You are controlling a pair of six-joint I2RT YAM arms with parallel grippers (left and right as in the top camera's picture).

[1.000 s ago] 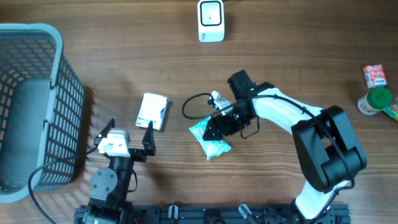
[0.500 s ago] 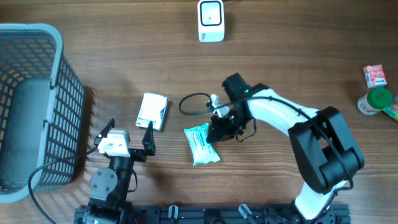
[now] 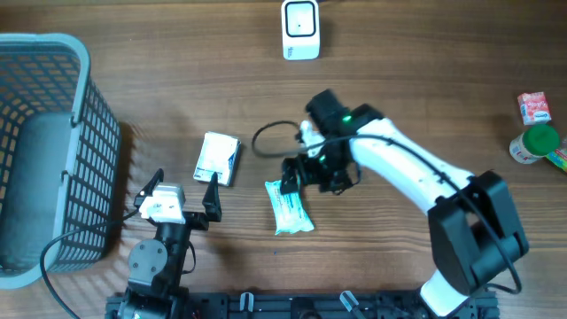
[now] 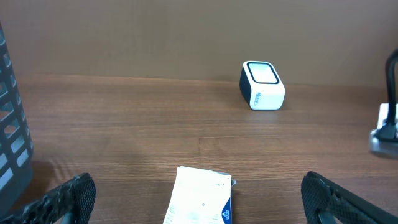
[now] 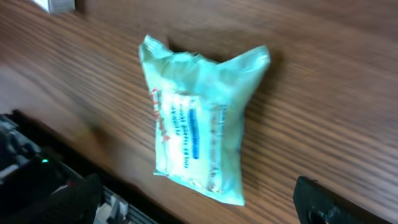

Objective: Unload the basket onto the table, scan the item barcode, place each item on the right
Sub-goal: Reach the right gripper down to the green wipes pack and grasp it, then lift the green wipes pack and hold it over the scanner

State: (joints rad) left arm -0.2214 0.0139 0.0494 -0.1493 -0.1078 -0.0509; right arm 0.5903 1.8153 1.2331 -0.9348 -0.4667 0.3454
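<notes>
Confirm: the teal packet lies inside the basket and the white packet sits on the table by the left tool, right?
Not inside the basket: the overhead view shows the teal packet on the bare table, right of it. The white packet does sit on the table by the left tool.

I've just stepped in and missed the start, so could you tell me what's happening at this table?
The right gripper hovers open over a teal packet that lies flat on the wooden table, not held. The left gripper, also open, sits idle near a white-and-blue packet. The barcode scanner stands at the far edge, well away from both packets, so nothing is being scanned yet.
</notes>
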